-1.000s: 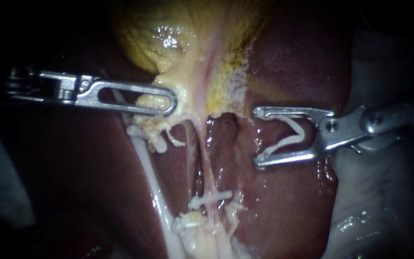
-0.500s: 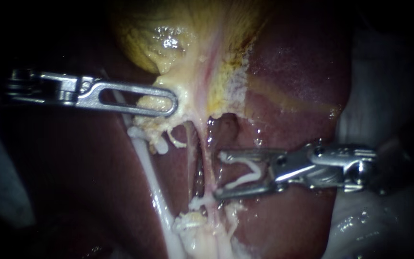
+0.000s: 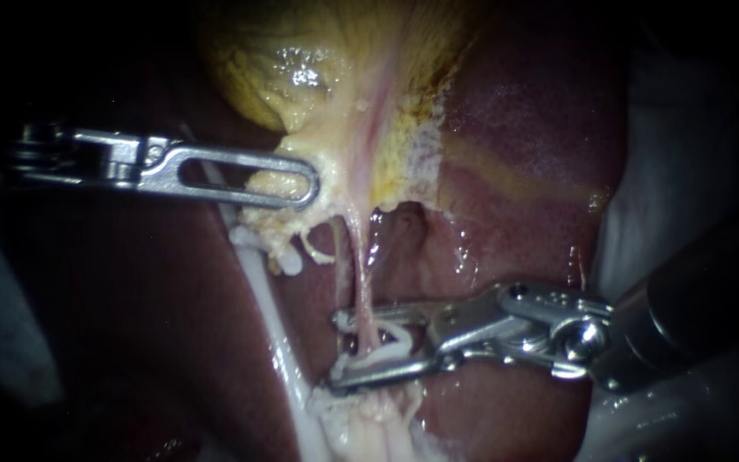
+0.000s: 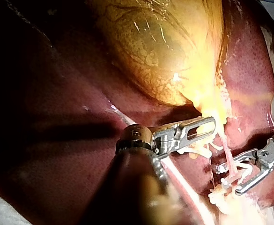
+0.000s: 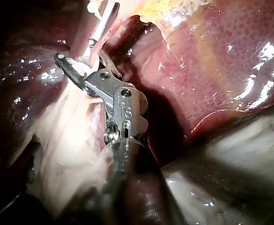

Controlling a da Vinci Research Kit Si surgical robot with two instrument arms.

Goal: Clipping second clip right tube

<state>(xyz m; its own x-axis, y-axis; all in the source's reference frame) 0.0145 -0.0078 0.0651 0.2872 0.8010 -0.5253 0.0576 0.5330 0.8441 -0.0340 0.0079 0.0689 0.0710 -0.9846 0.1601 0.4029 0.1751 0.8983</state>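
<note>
The yellow gallbladder (image 3: 301, 60) lies on the dark red liver (image 3: 523, 128). My left instrument (image 3: 301, 184) is shut on the pale tissue at the gallbladder's neck, also seen in the left wrist view (image 4: 207, 129). The thin pink right tube (image 3: 359, 257) runs down from the neck. My right instrument (image 3: 338, 349) straddles this tube low down and holds a white clip (image 3: 374, 359) between its jaws, which stand a little apart around the tube. The left wrist view (image 4: 228, 180) and the right wrist view (image 5: 78, 54) show the same. The white left tube (image 3: 271, 325) carries a clip (image 3: 245, 235).
Pale shredded tissue (image 3: 361, 419) lies just below the right instrument's jaws. White cloth (image 3: 677, 171) borders the liver on the right. The right instrument's dark shaft (image 3: 694, 308) crosses the lower right.
My right instrument has moved down and to the left with its clip, from beside the liver until its jaws enclose the right tube. The jaws stand closer together. The left instrument has stayed still.
</note>
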